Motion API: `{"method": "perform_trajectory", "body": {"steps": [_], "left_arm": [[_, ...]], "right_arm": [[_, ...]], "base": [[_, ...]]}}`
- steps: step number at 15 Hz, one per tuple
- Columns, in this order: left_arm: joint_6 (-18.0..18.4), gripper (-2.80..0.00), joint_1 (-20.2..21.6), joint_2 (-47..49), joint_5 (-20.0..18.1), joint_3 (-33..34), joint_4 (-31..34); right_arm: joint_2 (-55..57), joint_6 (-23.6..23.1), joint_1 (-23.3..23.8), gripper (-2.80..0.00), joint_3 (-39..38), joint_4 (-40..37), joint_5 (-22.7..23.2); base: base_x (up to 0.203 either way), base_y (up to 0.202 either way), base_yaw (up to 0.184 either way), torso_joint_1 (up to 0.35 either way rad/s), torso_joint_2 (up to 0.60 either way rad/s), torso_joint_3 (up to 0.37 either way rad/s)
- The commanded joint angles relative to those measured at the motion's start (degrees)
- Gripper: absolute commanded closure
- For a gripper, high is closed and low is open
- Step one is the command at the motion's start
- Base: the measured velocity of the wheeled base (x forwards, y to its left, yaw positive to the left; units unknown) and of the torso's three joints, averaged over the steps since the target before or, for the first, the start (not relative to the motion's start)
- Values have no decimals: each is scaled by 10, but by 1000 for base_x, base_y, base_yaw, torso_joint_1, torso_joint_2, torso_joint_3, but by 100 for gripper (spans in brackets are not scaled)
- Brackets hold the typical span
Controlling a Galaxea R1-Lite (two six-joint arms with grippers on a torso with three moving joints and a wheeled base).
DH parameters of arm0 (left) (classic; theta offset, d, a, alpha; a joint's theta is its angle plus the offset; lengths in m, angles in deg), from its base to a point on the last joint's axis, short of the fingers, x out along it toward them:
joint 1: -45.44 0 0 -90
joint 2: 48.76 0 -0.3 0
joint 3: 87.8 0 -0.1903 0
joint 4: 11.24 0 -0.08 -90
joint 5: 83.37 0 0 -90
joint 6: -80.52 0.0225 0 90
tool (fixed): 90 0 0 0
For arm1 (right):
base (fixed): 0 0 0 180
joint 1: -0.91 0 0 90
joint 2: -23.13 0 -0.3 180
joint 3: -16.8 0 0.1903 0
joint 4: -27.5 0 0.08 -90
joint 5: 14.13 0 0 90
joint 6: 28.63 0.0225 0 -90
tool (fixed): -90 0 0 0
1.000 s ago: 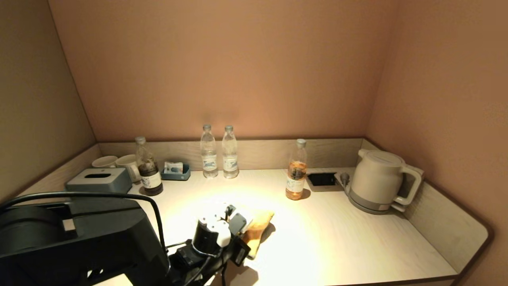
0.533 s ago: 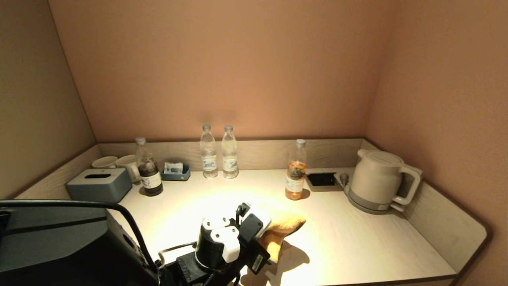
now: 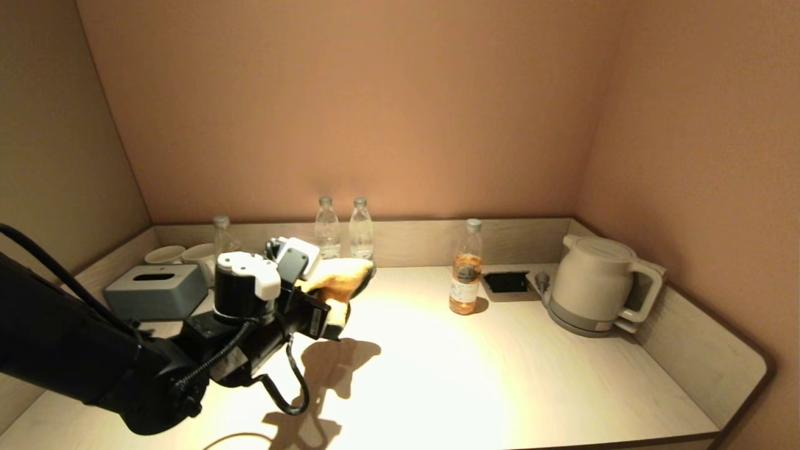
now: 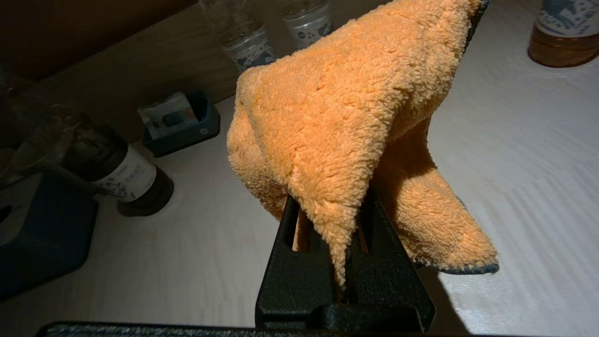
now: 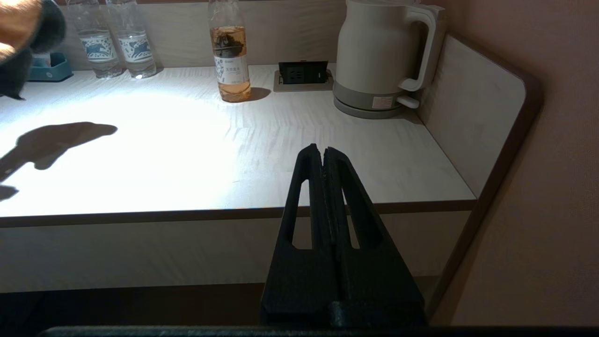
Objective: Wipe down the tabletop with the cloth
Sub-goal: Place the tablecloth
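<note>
We find the orange cloth (image 3: 334, 281) pinched between the fingers of the left gripper (image 3: 340, 275), bunched over the fingertips and drooping in loose folds on either side; in the left wrist view the cloth (image 4: 346, 126) covers only the tips of the black fingers (image 4: 285, 262), one corner hanging down between them. The cloth hangs in the air, clear of the tabletop (image 3: 475, 369), and throws a shadow on the lit surface below it. We see the left arm reaching in from the robot's left, raised above the left half of the tabletop, its gripper pointing toward the back wall, in line with the two clear water bottles (image 3: 342, 230). Behind the arm stand a dark bottle (image 4: 119, 171), a grey tissue box (image 3: 155, 289), two white mugs (image 3: 187, 255) and a small blue tray (image 4: 180, 122). Well apart to the right we note an amber bottle (image 3: 465, 269), a black socket panel (image 3: 506, 282) and a white kettle (image 3: 594, 284). The right gripper (image 5: 324, 157) hangs off the front edge of the tabletop, fingers pressed together on nothing.
</note>
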Motion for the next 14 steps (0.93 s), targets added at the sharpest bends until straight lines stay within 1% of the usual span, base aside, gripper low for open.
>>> {"method": "perform_trajectory", "body": {"steps": [1,2,4,6,7,8,9,11,12,13,14], "left_arm": [[-27,0,49,-38,-1,-54,121],[-50,0,59,-42,-2,-88,195],[-92,0,72,-51,-7,-133,285],[-127,0,84,-68,-18,-196,443],[-139,0,99,-81,-24,-223,516],[-146,0,124,-93,-27,-244,570],[-151,0,151,-103,-29,-262,616],[-152,0,209,-112,-37,-297,680],[-152,0,221,-113,-43,-308,698],[-151,0,249,-113,-50,-322,716],[-149,0,268,-113,-57,-336,735]], "right_arm": [[0,0,0,0,0,0,0],[0,0,0,0,0,1,0],[0,0,0,0,0,0,0],[0,0,0,0,0,1,0],[0,0,0,0,0,0,0],[0,0,0,0,0,0,0],[0,0,0,0,0,1,0],[0,0,0,0,0,0,0],[0,0,0,0,0,1,0],[0,0,0,0,0,0,0],[0,0,0,0,0,0,0]], "base": [[0,0,0,0,0,0],[0,0,0,0,0,0],[0,0,0,0,0,0],[0,0,0,0,0,0],[0,0,0,0,0,0],[0,0,0,0,0,0],[0,0,0,0,0,0],[0,0,0,0,0,0],[0,0,0,0,0,0],[0,0,0,0,0,0],[0,0,0,0,0,0]]}}
